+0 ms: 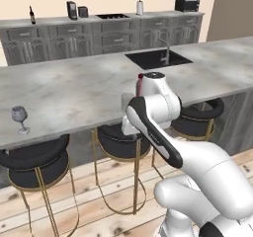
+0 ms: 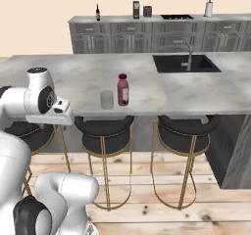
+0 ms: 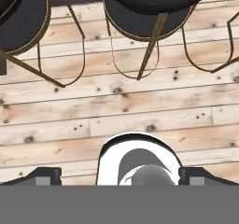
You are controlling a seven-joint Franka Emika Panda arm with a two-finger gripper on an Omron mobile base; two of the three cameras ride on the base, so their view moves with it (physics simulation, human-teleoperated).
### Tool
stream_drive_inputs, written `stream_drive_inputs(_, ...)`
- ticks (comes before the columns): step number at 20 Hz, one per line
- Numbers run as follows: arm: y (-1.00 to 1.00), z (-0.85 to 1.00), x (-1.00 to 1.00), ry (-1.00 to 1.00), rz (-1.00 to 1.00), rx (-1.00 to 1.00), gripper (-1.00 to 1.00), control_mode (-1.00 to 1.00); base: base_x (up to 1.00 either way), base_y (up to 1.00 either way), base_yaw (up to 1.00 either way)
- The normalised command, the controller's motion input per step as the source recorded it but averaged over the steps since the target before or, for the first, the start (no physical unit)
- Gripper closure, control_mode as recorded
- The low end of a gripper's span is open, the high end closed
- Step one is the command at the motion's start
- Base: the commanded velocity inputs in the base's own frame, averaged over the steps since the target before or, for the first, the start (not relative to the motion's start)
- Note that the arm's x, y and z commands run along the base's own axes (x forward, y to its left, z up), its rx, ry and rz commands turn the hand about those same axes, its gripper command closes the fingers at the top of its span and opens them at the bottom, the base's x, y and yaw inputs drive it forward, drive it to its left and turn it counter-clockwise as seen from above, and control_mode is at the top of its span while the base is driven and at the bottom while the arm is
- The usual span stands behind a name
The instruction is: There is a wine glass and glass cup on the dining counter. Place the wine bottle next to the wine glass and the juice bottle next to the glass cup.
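Juice bottle (image 2: 123, 89) standing just beside glass cup (image 2: 107, 100). Wine bottle (image 2: 98, 12) remaining: heavy, slippery, fragile; gripping body seems best. Gripper (image 3: 119, 178) fingers standing apart, holding nothing.

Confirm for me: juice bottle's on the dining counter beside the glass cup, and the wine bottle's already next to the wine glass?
Not quite. The juice bottle does stand beside the glass cup on the dining counter, but the right base view shows the wine bottle on the back wall counter, far from the wine glass.
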Motion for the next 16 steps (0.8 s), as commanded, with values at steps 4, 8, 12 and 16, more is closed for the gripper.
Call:
stream_drive_inputs(4,0.0,0.0,0.0,0.0,0.0,0.0,-1.0,1.0,-0.05,0.9,0.0)
stream_drive_inputs(8,0.0,0.0,0.0,0.0,0.0,0.0,-1.0,1.0,0.0,0.9,0.0)
stream_drive_inputs(12,0.0,0.0,0.0,0.0,0.0,0.0,-1.0,1.0,0.0,0.9,0.0)
stream_drive_inputs(16,0.0,0.0,0.0,0.0,0.0,0.0,-1.0,1.0,0.0,0.9,0.0)
